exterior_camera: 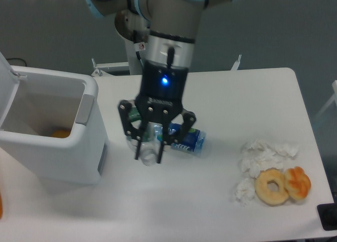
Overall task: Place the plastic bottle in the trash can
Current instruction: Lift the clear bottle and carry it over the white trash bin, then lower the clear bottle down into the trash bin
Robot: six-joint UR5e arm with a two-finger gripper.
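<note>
The hand (149, 159) hangs well above the table (226, 94), its fingers closed on the plastic bottle (149, 147), which is held up just right of the trash can (52, 142). The can's lid stands open, something orange inside. A blue-labelled bottle (185, 138) lies on the table below the clear one. Crumpled tissues (263, 155) and two doughnuts (283, 185) sit together on the right.

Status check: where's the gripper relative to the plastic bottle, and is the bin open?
Gripper closed on the plastic bottle, well above the table. Already gripped. Labelled bottle lies on the table, well below it. Trash can at image left, lid open.
</note>
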